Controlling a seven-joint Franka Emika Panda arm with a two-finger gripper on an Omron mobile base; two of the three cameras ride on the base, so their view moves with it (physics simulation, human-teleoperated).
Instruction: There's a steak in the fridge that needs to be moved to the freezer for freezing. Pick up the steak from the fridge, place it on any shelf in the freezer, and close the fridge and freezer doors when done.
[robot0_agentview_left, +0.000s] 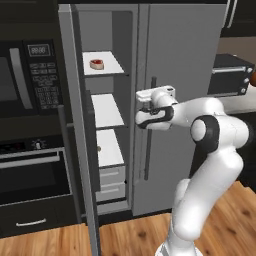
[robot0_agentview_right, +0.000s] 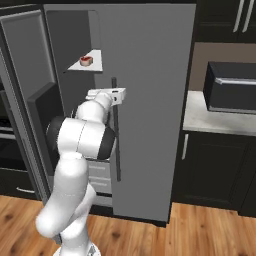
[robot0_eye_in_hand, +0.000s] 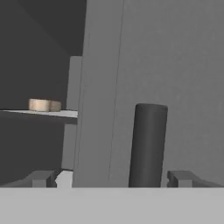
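- Grey door panels fill most of the scene: the fridge door (robot0_agentview_left: 185, 100) stands shut, while the freezer door (robot0_agentview_left: 75, 125) with its black dispenser panel (robot0_agentview_right: 42, 125) is swung wide open.
- The steak (robot0_agentview_left: 96, 63) lies on the top freezer shelf (robot0_agentview_left: 102, 65), toward its front and clear of the walls. So the transfer looks done, and closing the doors is what remains.
- The gripper (robot0_eye_in_hand: 111, 178) sits at the upper end of the fridge door's bar handle (robot0_eye_in_hand: 148, 144). In the hand view its two fingertips stand wide apart with the bar rising between them, and neither one visibly touches it.
- What could go wrong: the fingers straddle the handle of a door that is already closed. Closing on it and pulling would swing the fridge open again.
- The open freezer door is on the far side of the arm. A broad sweep toward it could catch the arm's elbow (robot0_agentview_left: 210, 132) on the fridge door, or knock the freezer door's edge at an awkward angle and leave it ajar.
- A hard slam could jolt the steak along the shelf.
- Hard to make out: in both base views the wrist covers the fingers, so the contact can't be read there.
- The fridge interior is hidden behind its door.
- A small pale speck on the third freezer shelf (robot0_agentview_left: 107, 147) is too tiny to identify.
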